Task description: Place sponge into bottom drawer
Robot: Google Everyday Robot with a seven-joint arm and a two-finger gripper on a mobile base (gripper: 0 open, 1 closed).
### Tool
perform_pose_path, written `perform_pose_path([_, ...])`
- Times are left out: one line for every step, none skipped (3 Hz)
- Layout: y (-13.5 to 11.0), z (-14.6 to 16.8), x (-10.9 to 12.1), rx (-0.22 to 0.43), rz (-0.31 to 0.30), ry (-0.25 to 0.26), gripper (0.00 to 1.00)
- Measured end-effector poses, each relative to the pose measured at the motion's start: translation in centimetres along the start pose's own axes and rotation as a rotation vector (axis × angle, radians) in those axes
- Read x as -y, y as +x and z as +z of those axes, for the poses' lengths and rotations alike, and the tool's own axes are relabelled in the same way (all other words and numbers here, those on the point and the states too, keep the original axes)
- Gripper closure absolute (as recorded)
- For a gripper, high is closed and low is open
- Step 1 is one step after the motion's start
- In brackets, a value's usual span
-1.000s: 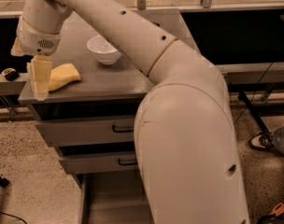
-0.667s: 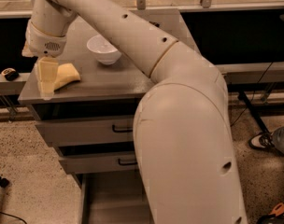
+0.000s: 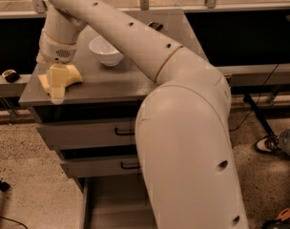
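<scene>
Pale yellow sponge (image 3: 74, 75) flat on cabinet top (image 3: 135, 86), front-left corner, jaws right over it; grey btm drawer (image 3: 111, 199) pulled open

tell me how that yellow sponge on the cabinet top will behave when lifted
The sponge looks soft with rounded edges, so it will probably squash and droop rather than stay stiff. It seems light, unlikely to slip or roll, lying flat on the cabinet top. The gripper sits right over it.
</scene>
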State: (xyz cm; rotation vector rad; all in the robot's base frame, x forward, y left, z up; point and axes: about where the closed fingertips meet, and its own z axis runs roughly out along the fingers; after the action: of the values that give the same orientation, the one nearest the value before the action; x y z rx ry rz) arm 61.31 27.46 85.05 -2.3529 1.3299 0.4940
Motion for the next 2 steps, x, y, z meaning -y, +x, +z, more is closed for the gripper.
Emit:
perform_pose_path([0.29,0.68,0.15,-0.011,-0.004,-0.018,0.18])
perform_pose_path([0.78,0.63,0.10,-0.010,-0.011,-0.019,0.41])
